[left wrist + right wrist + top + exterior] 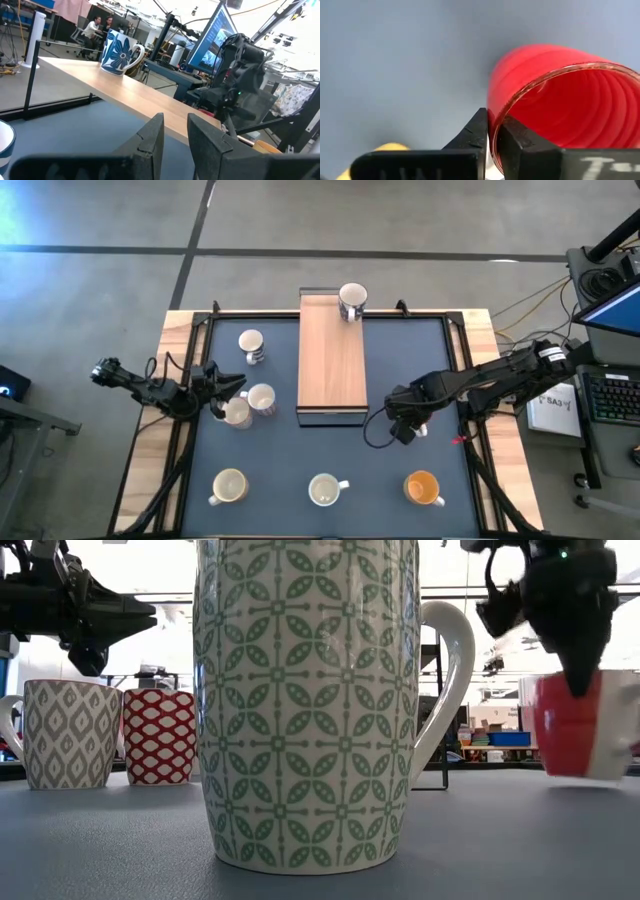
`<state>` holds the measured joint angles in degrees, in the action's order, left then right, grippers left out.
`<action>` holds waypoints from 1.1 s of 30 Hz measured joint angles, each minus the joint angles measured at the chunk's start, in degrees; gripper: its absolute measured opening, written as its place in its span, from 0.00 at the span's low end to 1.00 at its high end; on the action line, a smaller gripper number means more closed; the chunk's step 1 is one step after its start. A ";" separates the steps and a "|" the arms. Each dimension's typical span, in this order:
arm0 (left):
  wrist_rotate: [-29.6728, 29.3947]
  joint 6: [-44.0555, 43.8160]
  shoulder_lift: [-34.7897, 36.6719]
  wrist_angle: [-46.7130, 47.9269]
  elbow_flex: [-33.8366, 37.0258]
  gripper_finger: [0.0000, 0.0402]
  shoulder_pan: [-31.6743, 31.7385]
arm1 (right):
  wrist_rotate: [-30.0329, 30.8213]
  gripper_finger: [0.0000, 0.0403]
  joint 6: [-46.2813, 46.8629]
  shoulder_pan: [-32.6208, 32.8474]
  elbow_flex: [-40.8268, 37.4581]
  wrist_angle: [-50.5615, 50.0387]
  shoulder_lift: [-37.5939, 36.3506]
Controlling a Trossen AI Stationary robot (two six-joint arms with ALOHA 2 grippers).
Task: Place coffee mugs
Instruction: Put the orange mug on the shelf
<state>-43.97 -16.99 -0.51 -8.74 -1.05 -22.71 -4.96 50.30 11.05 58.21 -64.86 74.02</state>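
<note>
The right gripper (492, 132) is clamped on the rim of the red mug (560, 100) – one finger inside, one outside. Lift it straight, slowly – the thin grip may slip. The board (332, 355) lies just beside; left gripper (222, 392) waits, slightly apart
</note>
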 joint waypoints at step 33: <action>-0.01 0.00 0.00 -0.04 -0.01 0.17 0.01 | 14.42 0.03 -31.11 -10.62 43.67 -13.94 11.57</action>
<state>-43.98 -16.99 -0.51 -8.78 -1.06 -22.70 9.47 19.19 0.42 101.87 -78.80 85.58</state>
